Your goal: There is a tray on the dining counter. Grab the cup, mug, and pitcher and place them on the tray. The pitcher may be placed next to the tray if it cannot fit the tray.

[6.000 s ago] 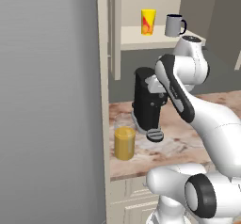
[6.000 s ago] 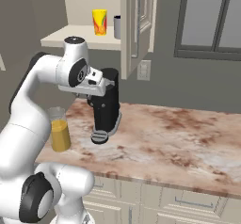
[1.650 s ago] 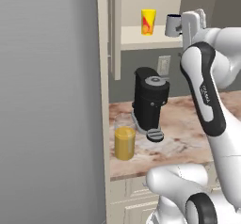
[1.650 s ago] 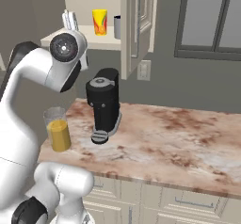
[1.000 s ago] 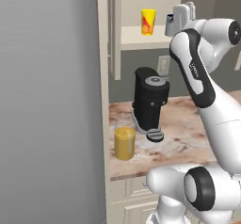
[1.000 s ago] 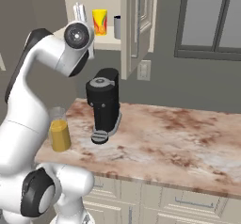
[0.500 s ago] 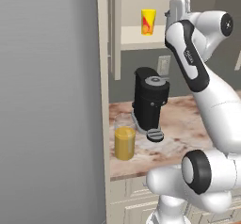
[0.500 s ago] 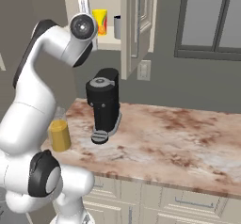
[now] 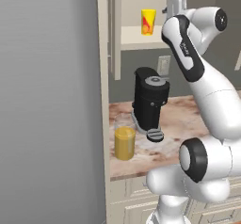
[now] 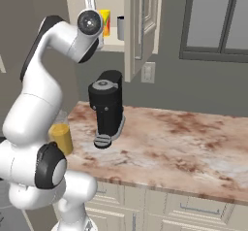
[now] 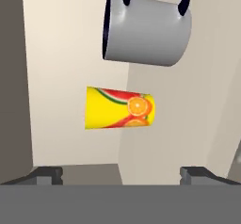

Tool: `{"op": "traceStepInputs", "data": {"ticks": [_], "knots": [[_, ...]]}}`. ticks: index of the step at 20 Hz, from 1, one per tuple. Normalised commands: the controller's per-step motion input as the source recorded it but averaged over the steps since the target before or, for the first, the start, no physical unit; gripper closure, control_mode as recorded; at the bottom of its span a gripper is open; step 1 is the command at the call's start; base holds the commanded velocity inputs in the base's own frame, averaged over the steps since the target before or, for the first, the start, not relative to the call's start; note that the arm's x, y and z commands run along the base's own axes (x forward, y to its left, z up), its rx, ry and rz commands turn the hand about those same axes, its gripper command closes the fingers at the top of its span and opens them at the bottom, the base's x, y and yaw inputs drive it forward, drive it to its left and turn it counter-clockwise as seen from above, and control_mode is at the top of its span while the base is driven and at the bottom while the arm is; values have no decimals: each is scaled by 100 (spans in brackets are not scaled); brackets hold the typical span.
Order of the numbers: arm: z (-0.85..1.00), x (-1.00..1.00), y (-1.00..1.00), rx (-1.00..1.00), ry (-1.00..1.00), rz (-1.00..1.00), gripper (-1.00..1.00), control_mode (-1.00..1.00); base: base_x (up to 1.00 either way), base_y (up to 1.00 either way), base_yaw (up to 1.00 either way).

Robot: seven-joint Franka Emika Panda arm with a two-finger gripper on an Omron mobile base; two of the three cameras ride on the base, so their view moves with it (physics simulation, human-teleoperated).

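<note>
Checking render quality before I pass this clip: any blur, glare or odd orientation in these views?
Left base view: sharp, flat even light, soft shadow under the shelf holding the cup. Right base view: equally crisp, no glare on the pitcher. Hand view: rolled sideways, so the mug and cup appear lying on their sides; slightly soft edges.

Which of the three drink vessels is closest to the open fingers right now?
The yellow cup with the fruit print, framed between the fingers in the hand view. The grey mug sits beyond it; the pitcher stands down on the counter.
</note>
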Motion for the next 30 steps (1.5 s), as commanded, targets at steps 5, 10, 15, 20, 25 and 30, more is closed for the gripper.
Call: {"op": "traceStepInputs", "data": {"ticks": [5,10,15,20,25,30], "knots": [[0,35,-10,0,0,0,-100,-100,0,0,0],[0,39,-4,0,0,0,-100,-100,0,0,0],[0,29,0,0,0,0,-100,-100,0,0,0],[0,19,0,0,1,0,-100,-100,0,0,0],[0,16,0,0,1,0,-100,-100,0,0,0],[1,14,0,0,0,0,-100,-100,0,0,0]]}}
